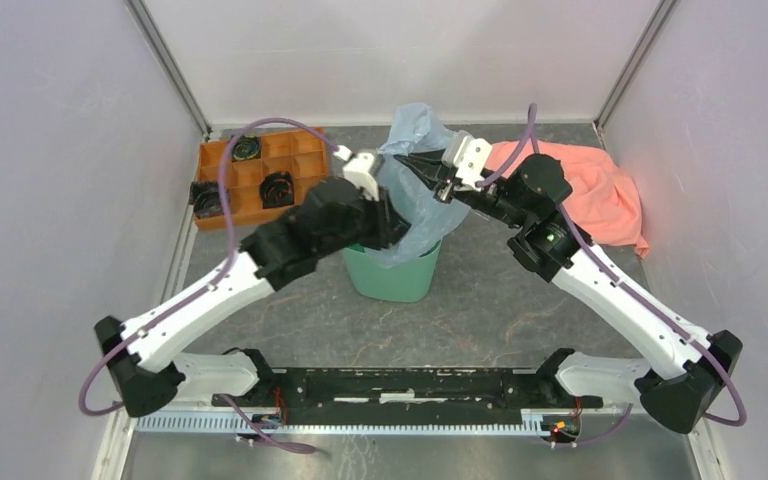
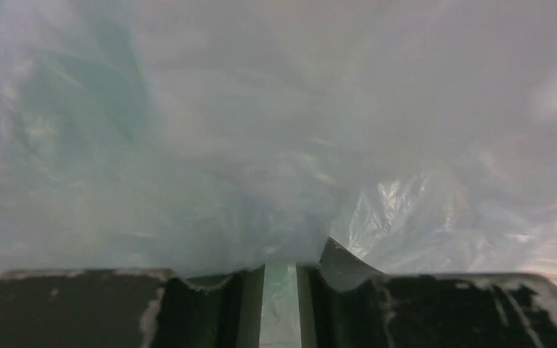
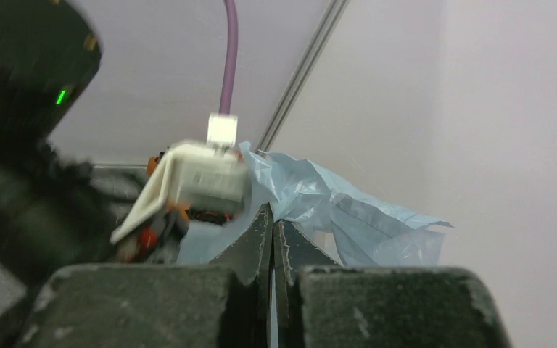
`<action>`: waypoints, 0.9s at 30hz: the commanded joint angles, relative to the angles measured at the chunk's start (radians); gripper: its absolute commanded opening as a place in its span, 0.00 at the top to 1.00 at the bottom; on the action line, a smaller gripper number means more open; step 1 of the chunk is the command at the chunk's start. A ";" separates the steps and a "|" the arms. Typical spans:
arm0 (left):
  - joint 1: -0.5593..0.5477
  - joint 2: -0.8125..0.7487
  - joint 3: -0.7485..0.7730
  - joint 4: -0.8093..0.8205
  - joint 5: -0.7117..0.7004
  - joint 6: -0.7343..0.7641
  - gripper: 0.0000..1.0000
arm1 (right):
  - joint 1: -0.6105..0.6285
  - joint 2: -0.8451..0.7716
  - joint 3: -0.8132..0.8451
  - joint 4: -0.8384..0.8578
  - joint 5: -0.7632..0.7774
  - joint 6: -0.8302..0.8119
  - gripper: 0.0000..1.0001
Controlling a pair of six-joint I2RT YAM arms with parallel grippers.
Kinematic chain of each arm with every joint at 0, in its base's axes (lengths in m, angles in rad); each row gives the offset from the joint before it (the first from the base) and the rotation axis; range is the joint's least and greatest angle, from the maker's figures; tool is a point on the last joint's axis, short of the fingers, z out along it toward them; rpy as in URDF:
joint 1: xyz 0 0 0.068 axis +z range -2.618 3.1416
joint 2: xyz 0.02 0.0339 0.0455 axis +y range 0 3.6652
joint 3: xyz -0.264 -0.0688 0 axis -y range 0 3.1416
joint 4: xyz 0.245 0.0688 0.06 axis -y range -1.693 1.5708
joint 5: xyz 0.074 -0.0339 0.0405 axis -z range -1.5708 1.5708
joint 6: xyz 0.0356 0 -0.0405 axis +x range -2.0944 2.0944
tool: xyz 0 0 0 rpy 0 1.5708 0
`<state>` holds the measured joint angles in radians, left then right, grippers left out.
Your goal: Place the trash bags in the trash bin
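The trash bag (image 1: 415, 128) hangs into the trash bin (image 1: 392, 278) at mid-table, its top above the rim. The right gripper (image 1: 413, 161), jaws pressed together, pinches its upper edge. The left gripper (image 2: 281, 267) is buried in film, jaws narrowly apart; whether it grips the bag I cannot tell.

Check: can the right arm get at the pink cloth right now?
Probably not yet. The pink cloth lies close beside the right arm with nothing between, but its fingers are shut on the trash bag.

Overhead camera looked down on the grey surface (image 1: 500, 310); the left wrist camera pressed close to the crinkly pale blue plastic bag (image 1: 415, 130), the right one saw it at its fingertips.
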<state>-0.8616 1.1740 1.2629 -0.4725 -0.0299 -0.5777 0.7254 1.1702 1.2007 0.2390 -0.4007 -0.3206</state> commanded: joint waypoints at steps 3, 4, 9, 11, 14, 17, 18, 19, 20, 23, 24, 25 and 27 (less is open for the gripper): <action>-0.073 0.062 -0.066 0.141 -0.292 -0.042 0.74 | -0.082 0.059 0.091 0.023 -0.135 0.128 1.00; -0.074 0.046 -0.077 0.148 -0.280 -0.043 0.72 | -0.096 0.064 0.093 0.011 -0.167 0.133 1.00; -0.076 -0.114 -0.107 0.124 -0.230 -0.020 0.45 | -0.150 0.054 0.052 -0.037 -0.275 0.134 1.00; -0.076 -0.167 -0.073 0.056 -0.211 -0.012 0.37 | -0.165 0.053 0.029 -0.029 -0.320 0.143 1.00; -0.075 -0.217 -0.010 -0.026 -0.176 0.000 0.24 | -0.169 0.070 0.021 -0.017 -0.353 0.162 1.00; -0.075 -0.215 0.021 -0.038 -0.031 0.019 0.18 | -0.169 0.089 0.026 0.008 -0.361 0.195 1.00; -0.076 -0.199 0.020 -0.025 0.032 0.021 0.18 | -0.169 0.094 0.029 0.014 -0.360 0.203 1.00; -0.076 -0.182 0.011 -0.003 0.110 0.022 0.20 | -0.169 0.098 0.032 0.021 -0.360 0.213 1.00; -0.076 -0.168 -0.004 0.029 0.173 0.020 0.22 | -0.169 0.101 0.036 0.027 -0.361 0.220 1.00; -0.089 -0.118 -0.036 0.091 0.209 0.014 0.32 | -0.169 0.109 0.043 0.047 -0.373 0.250 0.99; -0.092 -0.099 -0.036 0.100 0.194 0.018 0.33 | -0.168 0.113 0.046 0.048 -0.374 0.260 1.00; -0.092 -0.078 -0.032 0.109 0.183 0.022 0.35 | -0.168 0.114 0.051 0.050 -0.375 0.268 1.00; -0.095 -0.031 -0.025 0.147 0.192 0.031 0.40 | -0.170 0.115 0.050 0.063 -0.374 0.292 1.00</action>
<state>-0.9478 1.0611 1.2484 -0.4049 0.0902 -0.5858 0.5587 1.2812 1.2251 0.2359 -0.7532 -0.0940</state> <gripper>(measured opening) 0.640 0.010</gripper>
